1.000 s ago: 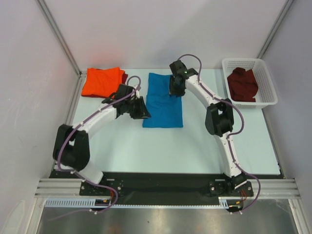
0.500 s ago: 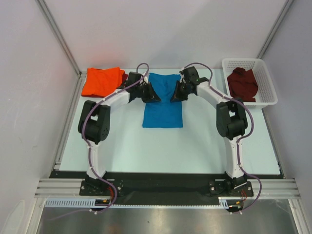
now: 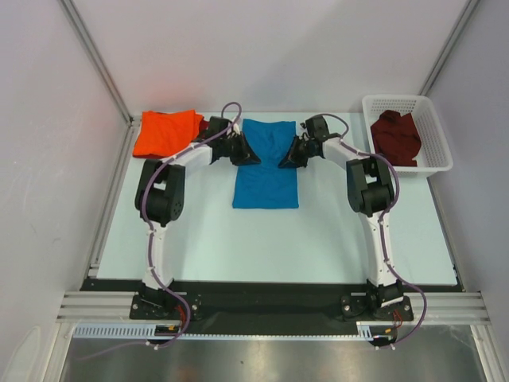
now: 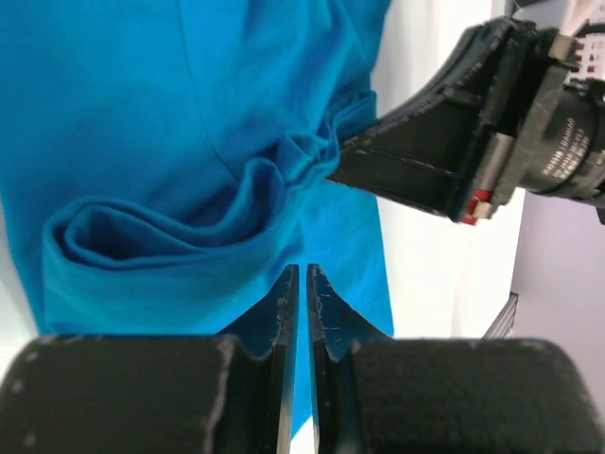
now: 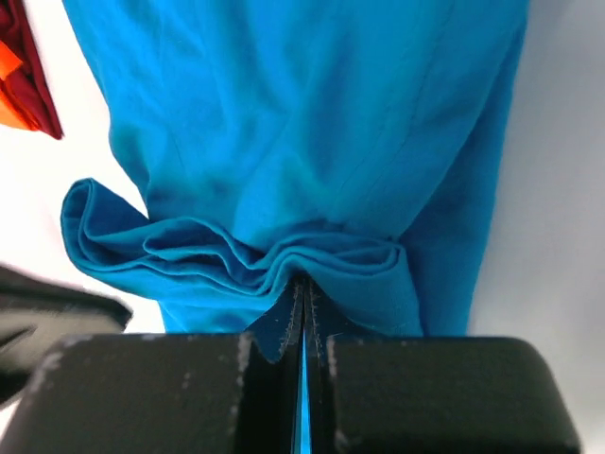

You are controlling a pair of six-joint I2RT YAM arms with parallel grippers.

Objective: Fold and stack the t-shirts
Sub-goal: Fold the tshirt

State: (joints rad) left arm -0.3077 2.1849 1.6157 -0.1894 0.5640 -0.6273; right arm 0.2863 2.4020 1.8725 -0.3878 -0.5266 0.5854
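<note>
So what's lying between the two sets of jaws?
The blue shirt: its middle stretches from one to the other, bunched at each. The top view shows it best.

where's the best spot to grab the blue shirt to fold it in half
By its far edge, one corner each, coming in from the left and right sides. The blue t-shirt lies flat as a long rectangle running away from the arms, so lifting both far corners together should carry that end over evenly. The left gripper and right gripper pinch its side edges about halfway along.
</note>
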